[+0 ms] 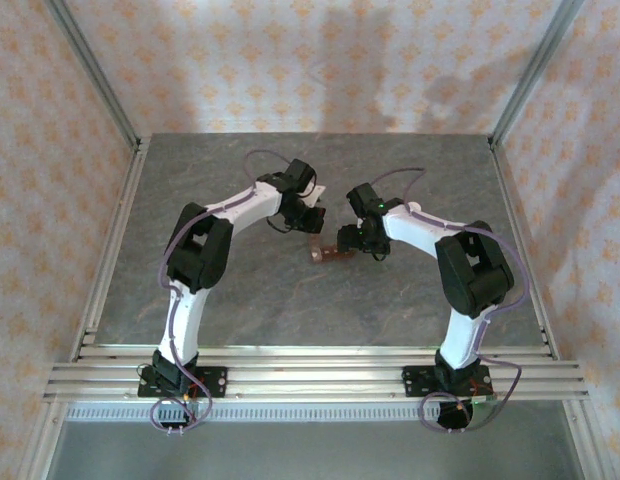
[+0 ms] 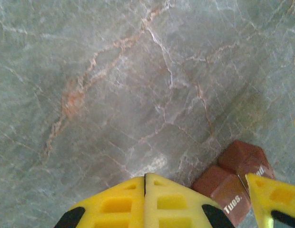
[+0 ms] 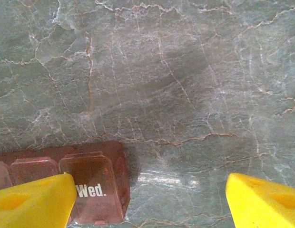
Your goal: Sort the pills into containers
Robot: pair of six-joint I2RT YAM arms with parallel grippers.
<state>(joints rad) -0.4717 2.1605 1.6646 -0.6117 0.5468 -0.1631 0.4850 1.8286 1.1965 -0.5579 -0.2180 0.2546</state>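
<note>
Mid-table on grey veined tabletop (image 1: 290, 310): dark red-brown plastic strip of square lidded containers (image 1: 330, 255), lids down except the open one at left end. Pressed shut, nothing between yellow fingers: left gripper (image 2: 145, 197), just far-left of strip. Spread wide, holding nothing: right gripper (image 3: 148, 190), at strip's right end, one finger over "Wed." cell; contact unclear.

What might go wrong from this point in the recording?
The open right pincer brackets just the Wed. end of the organizer, so closing may shove or spin it. The shut left pincer sits close beside the organizer; the two pincers may collide.
</note>
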